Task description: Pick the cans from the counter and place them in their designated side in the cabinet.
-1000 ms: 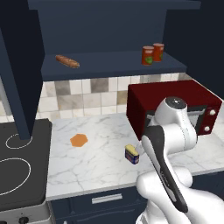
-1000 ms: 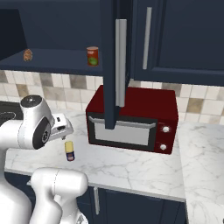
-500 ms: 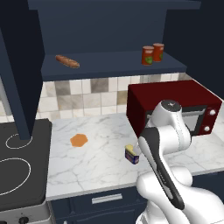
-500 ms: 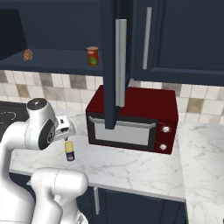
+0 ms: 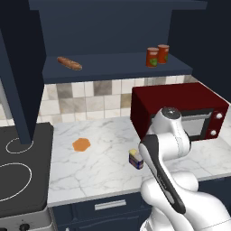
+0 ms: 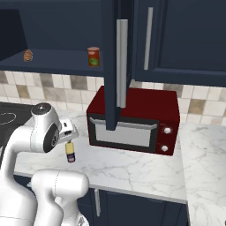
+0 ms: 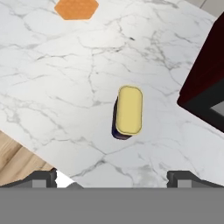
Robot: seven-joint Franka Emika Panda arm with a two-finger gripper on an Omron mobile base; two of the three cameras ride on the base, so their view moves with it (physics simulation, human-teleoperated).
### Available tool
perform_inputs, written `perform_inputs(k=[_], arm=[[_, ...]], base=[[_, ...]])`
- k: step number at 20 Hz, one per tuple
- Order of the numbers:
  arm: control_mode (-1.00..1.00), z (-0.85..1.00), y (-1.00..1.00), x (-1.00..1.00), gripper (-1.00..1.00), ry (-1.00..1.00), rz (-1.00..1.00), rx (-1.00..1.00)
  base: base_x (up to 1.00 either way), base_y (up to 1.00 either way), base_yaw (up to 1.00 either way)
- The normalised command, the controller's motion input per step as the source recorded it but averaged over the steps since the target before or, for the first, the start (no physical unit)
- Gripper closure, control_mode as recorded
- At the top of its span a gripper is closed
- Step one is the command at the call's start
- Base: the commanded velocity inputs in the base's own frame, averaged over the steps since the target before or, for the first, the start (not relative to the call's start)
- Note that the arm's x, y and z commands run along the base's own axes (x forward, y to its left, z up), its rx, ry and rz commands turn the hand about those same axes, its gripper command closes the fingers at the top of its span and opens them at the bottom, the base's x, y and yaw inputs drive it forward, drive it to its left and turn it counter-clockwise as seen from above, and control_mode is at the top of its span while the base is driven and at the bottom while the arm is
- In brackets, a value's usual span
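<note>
The squat yellow-topped tin with dark blue-purple sides stands upright on the white grey-veined marble counter, just in front of the red box-shaped microwave, near that appliance's left front corner and well apart from the flat orange hexagonal piece, which lies farther to the microwave's left. The two-finger gripper hangs directly above the tin with its jaws spread to full width and holding nothing; the two dark fingertips show at the bottom of the hand view, one on either side of the tin's position. In the hand view the tin's rounded-rectangular lid runs with its long axis roughly up the picture, that is, roughly across the line joining the fingertips. A closing stroke would therefore likely bear on the tin's two longer sides, across its narrow width. The tin lies slightly ahead of the midpoint between the tips, so a small forward correction is probably needed before descent. On the shelf of the dark navy wall cabinet, above the microwave, two red cylindrical cans with green-and-white labels already stand toward the right end, and a brown baguette lies toward the left.
</note>
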Motion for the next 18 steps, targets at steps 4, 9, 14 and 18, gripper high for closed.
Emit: perform_inputs(k=[4, 9, 14, 18], arm=[[-1.0, -0.33, 0.0, 0.12, -1.0, -0.05, 0.0, 0.0], [-1.0, -0.34, 0.0, 0.1, -1.0, -0.05, 0.0, 0.0], [-1.0, -0.32, 0.0, 0.11, -1.0, -0.06, 0.0, 0.0], [-1.0, -0.31, 0.0, 0.12, -1.0, -0.06, 0.0, 0.0]], base=[[0.0, 0.0, 0.0], [0.0, 0.0, 0.0], [0.0, 0.0, 0.0], [0.0, 0.0, 0.0]])
